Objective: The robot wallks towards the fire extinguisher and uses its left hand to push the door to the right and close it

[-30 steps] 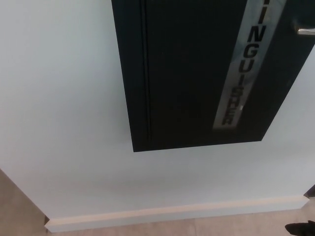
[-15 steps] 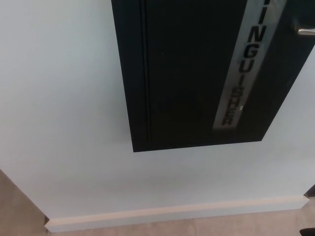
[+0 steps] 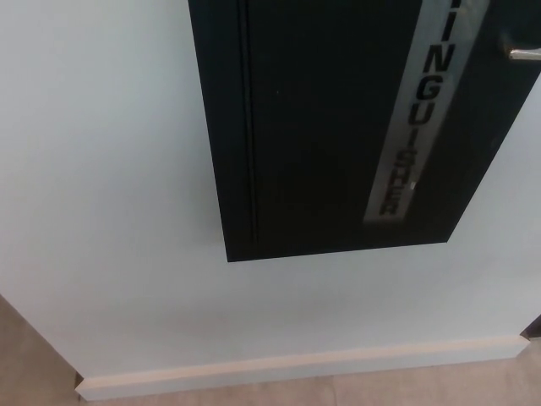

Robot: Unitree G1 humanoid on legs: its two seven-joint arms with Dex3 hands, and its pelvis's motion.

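The black, flat-fronted fire extinguisher cabinet door (image 3: 338,127) fills the upper centre and right of the head view, set into a pale white wall (image 3: 101,211). Its long axis runs from about 12 o'clock down toward 6 o'clock, leaning slightly so the bottom edge slopes up to the right. A silver vertical label strip with black lettering (image 3: 414,118) runs down the door's right part, and a small metal handle (image 3: 522,52) shows at the 2 o'clock edge of the picture. On the door's left side, a narrow vertical groove or seam (image 3: 248,127) runs the full visible height; whether this marks a gap not yet closed or only the frame edge cannot be told from here.

Neither hand is in view, so nothing can be said of whether the fingers are apart or together. A white skirting board (image 3: 296,368) runs along the foot of the wall at 6 o'clock, with beige floor (image 3: 25,355) at 7 o'clock.

The relation that matters: the door lies straight ahead and above. The left arm would enter from 9 o'clock, so it is judged the nearer one to the door's left edge. A push to the right would likely start near that seam and travel toward 3 o'clock, across the door's long axis.
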